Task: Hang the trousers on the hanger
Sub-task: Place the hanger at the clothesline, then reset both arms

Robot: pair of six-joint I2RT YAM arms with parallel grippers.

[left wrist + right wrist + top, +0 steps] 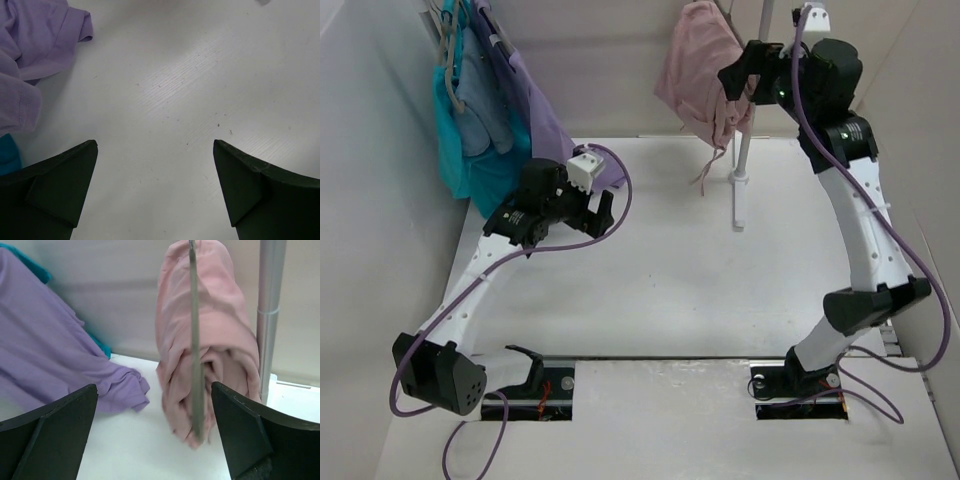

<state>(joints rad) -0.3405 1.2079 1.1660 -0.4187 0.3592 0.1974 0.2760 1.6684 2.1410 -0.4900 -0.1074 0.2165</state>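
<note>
The dusty-pink trousers (698,75) hang bunched over the thin grey hanger, high at the back beside a metal pole. In the right wrist view the trousers (222,335) fill the middle, and the hanger (195,350) shows as a blurred grey bar in front of them. My right gripper (732,82) is raised right next to the trousers, open and empty. In its own view the right gripper (154,387) has its jaws wide apart, the trousers ahead between them. My left gripper (600,215) is open and empty, well above the table (670,290). Bare table lies under the left gripper (154,142).
A lilac garment (545,120) and a teal garment (470,150) hang at the back left, the lilac hem resting on the table (35,40). The rack's metal pole (745,130) stands on a white base at the back centre-right, just right of the trousers (270,315).
</note>
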